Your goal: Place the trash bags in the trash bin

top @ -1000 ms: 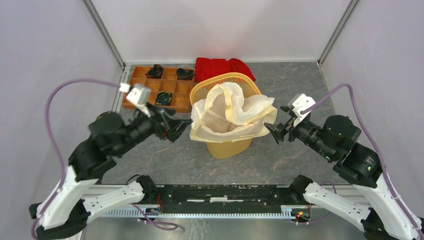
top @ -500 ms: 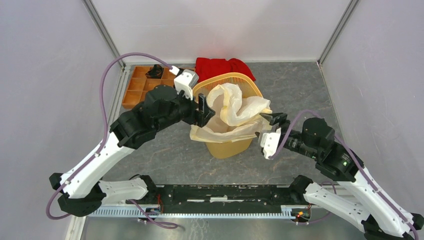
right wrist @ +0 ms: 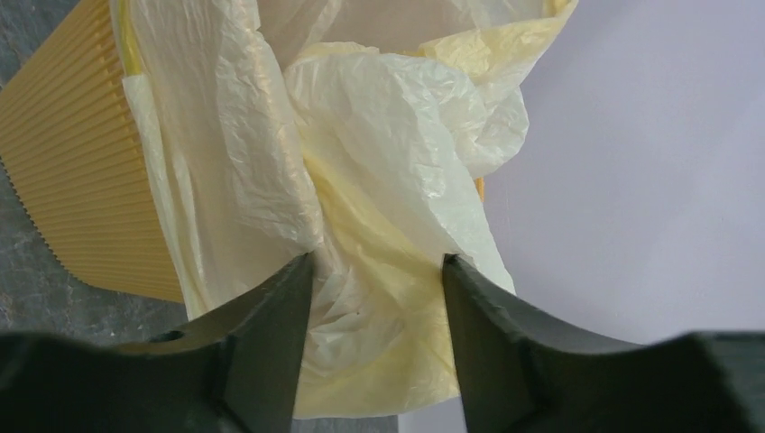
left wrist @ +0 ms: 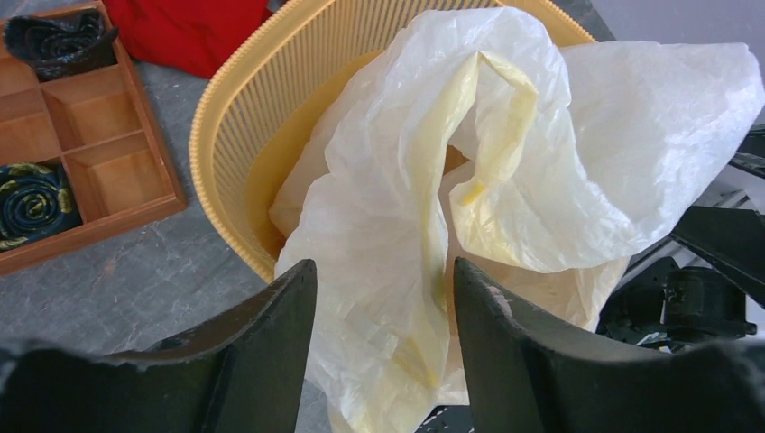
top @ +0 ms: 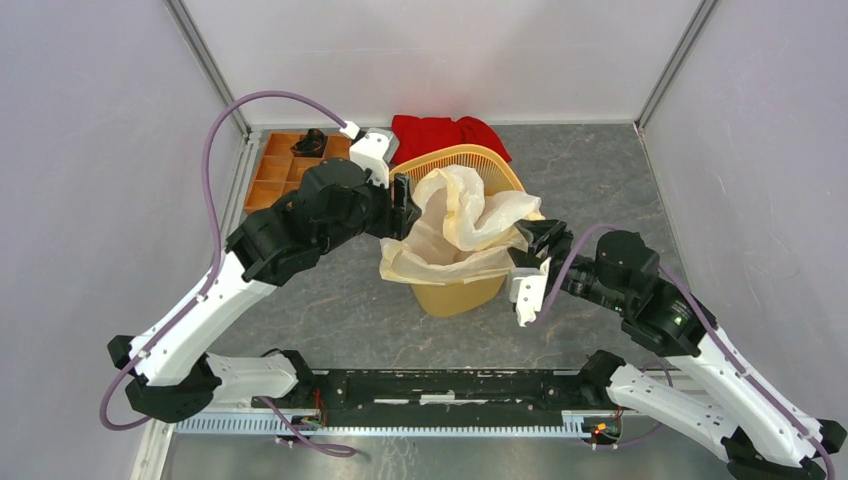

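Note:
The yellow-orange trash bin (top: 455,160) stands mid-table. The cream-white trash bag (top: 470,215) sits partly inside it and drapes over its near and right rim. My left gripper (top: 408,208) is open at the bin's left rim, its jaws either side of a fold of the bag (left wrist: 388,271) in the left wrist view. My right gripper (top: 533,240) is open at the bin's right side, jaws spread either side of the bag's edge (right wrist: 379,298). The bin's ribbed wall (right wrist: 72,180) shows at left in the right wrist view.
A brown wooden compartment tray (top: 275,170) with dark rolled items lies at the back left, partly behind my left arm. A red cloth (top: 440,132) lies behind the bin. The tray (left wrist: 90,135) and the cloth (left wrist: 189,32) also show in the left wrist view.
Both arms swung in from the sides to the bin. The left gripper went down and moved right to the bin's left rim; the right gripper turned and closed in on the bag's right side.

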Robot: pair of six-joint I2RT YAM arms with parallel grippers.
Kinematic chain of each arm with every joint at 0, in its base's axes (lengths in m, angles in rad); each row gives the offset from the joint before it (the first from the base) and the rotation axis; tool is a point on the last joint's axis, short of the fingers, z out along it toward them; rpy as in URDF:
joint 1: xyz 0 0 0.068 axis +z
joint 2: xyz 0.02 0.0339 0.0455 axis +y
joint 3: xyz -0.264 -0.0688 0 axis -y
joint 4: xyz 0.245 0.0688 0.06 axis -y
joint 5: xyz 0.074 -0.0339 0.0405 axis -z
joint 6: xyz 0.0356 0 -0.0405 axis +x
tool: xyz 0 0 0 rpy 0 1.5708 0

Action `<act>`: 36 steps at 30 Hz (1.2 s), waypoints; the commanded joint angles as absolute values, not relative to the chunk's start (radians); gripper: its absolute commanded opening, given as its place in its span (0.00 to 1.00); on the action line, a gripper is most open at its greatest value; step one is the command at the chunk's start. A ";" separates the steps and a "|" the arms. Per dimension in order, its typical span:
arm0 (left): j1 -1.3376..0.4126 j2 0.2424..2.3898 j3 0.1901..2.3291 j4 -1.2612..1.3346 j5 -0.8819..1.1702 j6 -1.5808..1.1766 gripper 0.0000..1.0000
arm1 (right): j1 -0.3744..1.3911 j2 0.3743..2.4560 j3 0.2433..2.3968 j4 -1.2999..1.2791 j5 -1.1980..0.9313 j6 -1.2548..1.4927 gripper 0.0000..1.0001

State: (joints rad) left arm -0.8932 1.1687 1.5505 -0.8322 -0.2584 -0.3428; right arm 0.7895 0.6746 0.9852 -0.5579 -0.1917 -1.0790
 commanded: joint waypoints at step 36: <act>-0.734 1.126 1.424 -0.718 -0.368 -0.309 0.02 | 0.787 0.755 0.934 -0.041 0.502 -0.556 0.01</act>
